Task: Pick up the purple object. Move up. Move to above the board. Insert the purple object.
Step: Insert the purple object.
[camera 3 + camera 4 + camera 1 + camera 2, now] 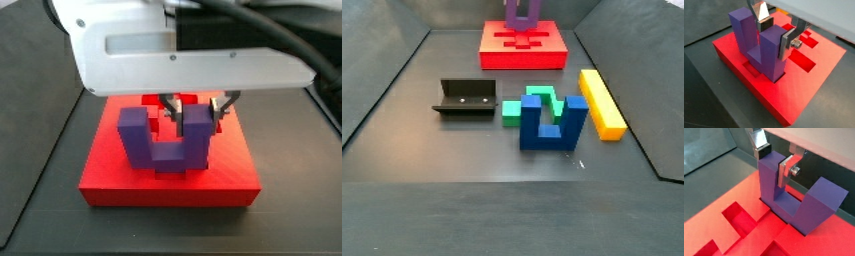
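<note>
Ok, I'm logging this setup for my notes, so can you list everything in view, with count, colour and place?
purple object: one, purple, U-shaped, standing upright on the board with its base down in a recess, one prong between the gripper fingers.
board: one, red, on the dark floor at the far end in a side view, with darker recesses in its top.
green block: one, green, mid-floor, right behind the blue piece.
blue piece: one, blue, U-shaped, upright, mid-floor.
yellow bar: one, yellow, lying flat beside the blue piece.
fixture: one, dark, on the floor next to the green block.
gripper: one, silver fingers with dark pads, over the board, closed on a prong of the purple object.
</note>
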